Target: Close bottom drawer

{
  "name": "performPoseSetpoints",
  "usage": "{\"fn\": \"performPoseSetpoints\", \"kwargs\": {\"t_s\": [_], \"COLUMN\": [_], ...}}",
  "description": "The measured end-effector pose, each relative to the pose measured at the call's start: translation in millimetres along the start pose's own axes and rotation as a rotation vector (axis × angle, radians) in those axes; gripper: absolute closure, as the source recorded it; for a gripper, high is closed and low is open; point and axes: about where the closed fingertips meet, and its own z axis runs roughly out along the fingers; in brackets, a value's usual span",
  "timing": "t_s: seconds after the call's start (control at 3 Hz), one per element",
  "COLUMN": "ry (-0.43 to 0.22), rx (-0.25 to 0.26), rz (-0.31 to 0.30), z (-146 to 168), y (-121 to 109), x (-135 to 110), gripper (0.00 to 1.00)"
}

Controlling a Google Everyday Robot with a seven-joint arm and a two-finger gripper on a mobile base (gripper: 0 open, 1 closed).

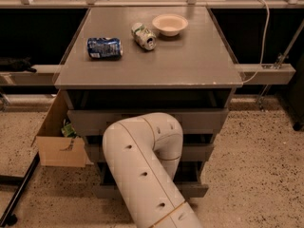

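Note:
The bottom drawer [194,190] is the lowest grey front of the cabinet [142,70]. It stands pulled out, with a dark gap [189,172] showing above its front panel. Its knob is hidden behind my white arm [142,175], which rises from the bottom edge, bends at the elbow and goes down in front of the drawers. My gripper is hidden behind the arm, somewhere at the lower drawer fronts. The middle drawer [197,152] and top drawer [204,120] sit above, each also standing a little out.
On the cabinet top lie a blue can [104,47], a green can [144,35] and a white bowl [170,23]. An open cardboard box [61,148] stands on the floor left of the cabinet. A black stand leg [19,194] lies at the far left.

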Motion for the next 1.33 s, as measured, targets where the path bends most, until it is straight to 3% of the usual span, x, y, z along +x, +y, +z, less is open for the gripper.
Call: {"fn": "performPoseSetpoints", "kwargs": {"t_s": [0.33, 1.0, 1.33], "ry": [0.0, 0.023, 0.028], "rx": [0.0, 0.026, 0.021], "rz": [0.0, -0.112, -0.114], "z": [0, 18, 19], "y": [0, -9, -9], "x": [0, -8, -7], "gripper": [1.0, 1.0, 1.0]}}
